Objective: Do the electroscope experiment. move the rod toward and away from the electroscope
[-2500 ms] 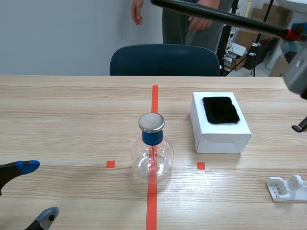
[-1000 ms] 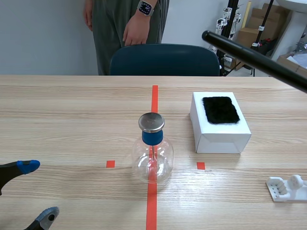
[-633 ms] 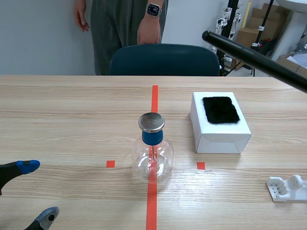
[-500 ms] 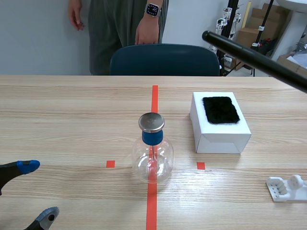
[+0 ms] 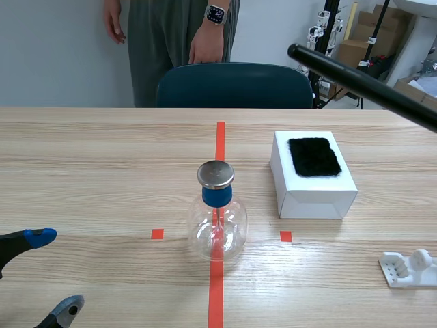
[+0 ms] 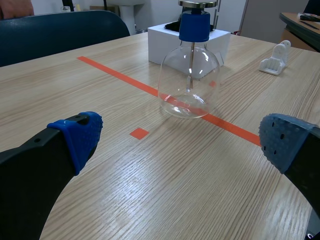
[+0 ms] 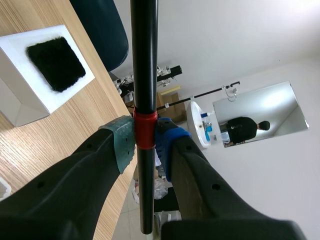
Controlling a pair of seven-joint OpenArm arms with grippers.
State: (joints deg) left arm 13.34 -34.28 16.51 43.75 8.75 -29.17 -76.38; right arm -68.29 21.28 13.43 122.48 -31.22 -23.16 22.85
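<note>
My right gripper (image 7: 145, 144) clamps the rod (image 5: 355, 80), raised far right of the electroscope (image 5: 217, 217); my left gripper (image 6: 182, 140) gapes empty.

A white box (image 5: 314, 200) sat on the wooden table (image 5: 102, 157), to the right of the long orange-red tape line (image 5: 220, 140), with a black fur pad (image 5: 313, 156) lying flat on its top. Well apart from it, near the table's right front corner, lay a small white plastic holder (image 5: 408, 268). 2 small orange-red squares (image 5: 158, 234) flanked the line. Across the table stood a dark blue chair (image 5: 234, 85), and behind it a person (image 5: 167, 34) in grey-green clothes with a watch (image 5: 216, 14) on 1 wrist. Cardboard boxes (image 5: 382, 20) were stacked in the far right background.
</note>
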